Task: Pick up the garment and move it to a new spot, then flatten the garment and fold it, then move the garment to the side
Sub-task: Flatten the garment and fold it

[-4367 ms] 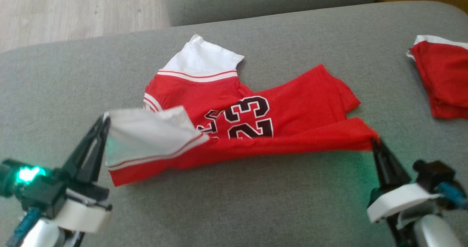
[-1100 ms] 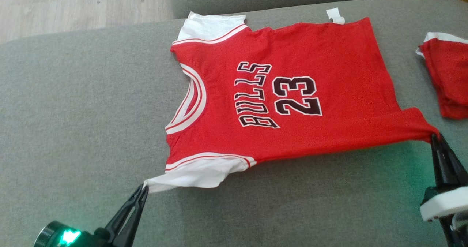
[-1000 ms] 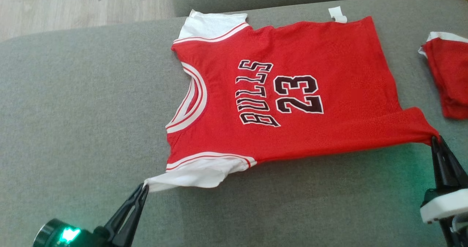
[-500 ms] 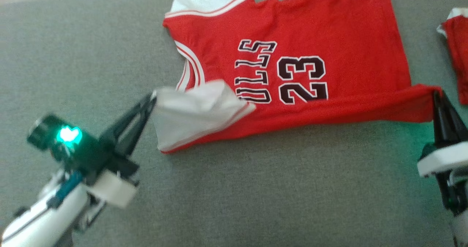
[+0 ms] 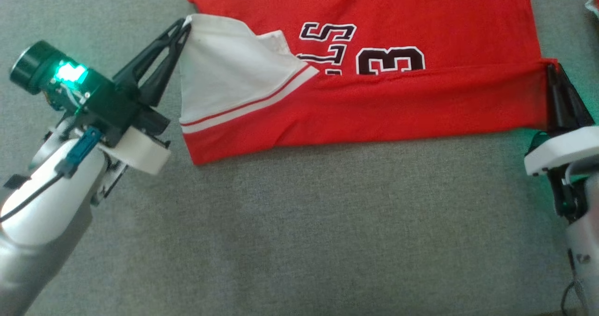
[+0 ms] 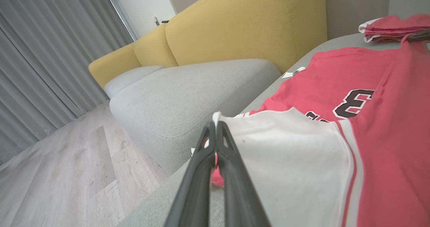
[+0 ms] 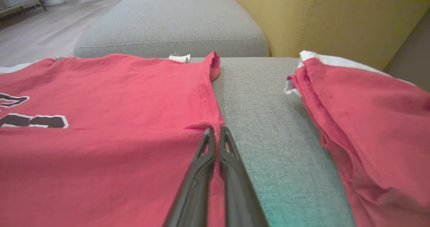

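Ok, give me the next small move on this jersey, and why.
Probably open both grippers and let go of the corners of the jersey: left gripper pinches the white sleeve, right gripper the hem corner, and the folded near edge already covers part of the print.

Soft even daylight; faint shadows; head view slightly blurred; wrist views wide-angle distorted.

Matt red cloth jersey (image 5: pixel 398 105), faintly meshed, on a coarse grey woven-fabric sofa cushion (image 5: pixel 299 222)

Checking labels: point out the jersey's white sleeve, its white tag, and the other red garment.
white sleeve (image 5: pixel 224 72): head view, middle of sleeve.
white tag (image 7: pixel 179 58): right wrist view, its centre.
other red garment (image 7: pixel 369 112): right wrist view, top layer.
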